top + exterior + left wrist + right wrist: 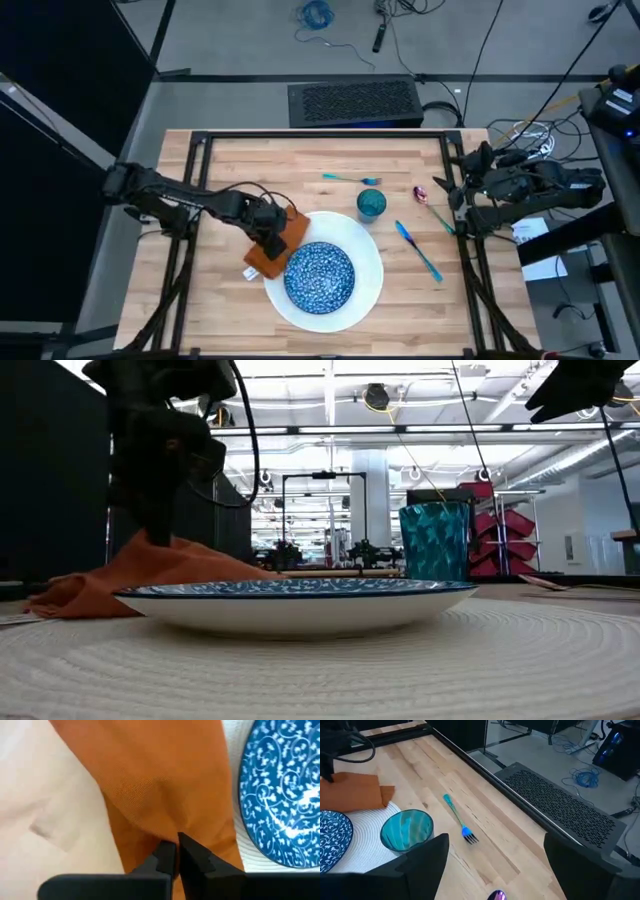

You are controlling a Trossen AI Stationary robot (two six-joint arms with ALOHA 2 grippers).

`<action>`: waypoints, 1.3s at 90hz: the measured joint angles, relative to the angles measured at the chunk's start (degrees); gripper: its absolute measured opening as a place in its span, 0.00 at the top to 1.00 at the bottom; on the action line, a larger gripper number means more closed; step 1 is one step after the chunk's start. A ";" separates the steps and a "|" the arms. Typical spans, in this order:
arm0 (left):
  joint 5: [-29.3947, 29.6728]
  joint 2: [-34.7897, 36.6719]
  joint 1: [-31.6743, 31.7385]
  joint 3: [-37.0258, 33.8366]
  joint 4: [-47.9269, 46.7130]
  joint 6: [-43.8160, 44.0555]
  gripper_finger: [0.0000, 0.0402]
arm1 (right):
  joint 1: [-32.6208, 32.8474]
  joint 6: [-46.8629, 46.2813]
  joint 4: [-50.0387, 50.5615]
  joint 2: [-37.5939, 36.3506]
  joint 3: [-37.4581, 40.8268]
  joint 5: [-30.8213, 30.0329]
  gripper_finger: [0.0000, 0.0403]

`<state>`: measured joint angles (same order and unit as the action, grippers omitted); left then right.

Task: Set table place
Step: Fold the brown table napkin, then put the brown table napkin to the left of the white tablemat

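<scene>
Lying lowest in the overhead frame, a blue speckled plate [320, 276] is sitting on a large white round placemat [372, 262], near the bottom centre of the light-wood table [300, 160]. Just left of the plate, the left gripper [272, 243] is pinching an orange-brown napkin [283, 243], its fingers [167, 857] closing almost together on a fold. The cloth is sagging softly, so it is probably light and limp, best taken by an edge or corner. Slightly higher, right of centre, a small teal cup [371, 204] is standing upright, with a teal knife [417, 250] to its right and a teal fork [352, 179] above it. At the far right edge, the right gripper [450, 203] is waiting with fingers spread wide, holding nothing.
</scene>
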<state>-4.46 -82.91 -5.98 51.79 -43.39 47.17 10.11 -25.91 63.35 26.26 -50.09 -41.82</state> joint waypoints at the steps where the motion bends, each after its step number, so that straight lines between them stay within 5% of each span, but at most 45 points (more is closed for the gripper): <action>1: -0.02 0.00 0.00 0.00 -0.01 -0.02 0.98 | 0.00 0.00 0.00 0.00 0.00 0.01 0.22; 24: 1.84 0.00 0.17 0.00 -0.49 -2.94 0.80 | 0.01 0.17 -0.01 -0.02 0.00 0.02 0.22; 40: 8.29 0.31 1.60 0.00 -10.78 -3.16 0.71 | 0.00 0.20 0.00 -0.01 0.00 0.06 0.22; 78: 2.92 6.14 -8.04 0.02 -7.86 2.02 0.71 | 0.00 0.23 0.00 -0.02 0.00 -0.11 0.22; 117: 6.55 -5.33 -10.70 0.00 -5.15 -1.58 0.70 | 0.02 0.20 -0.03 0.00 0.00 0.11 0.22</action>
<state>2.09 -88.24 -16.67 51.79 -48.53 45.59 10.13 -25.71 63.32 26.26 -50.09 -41.71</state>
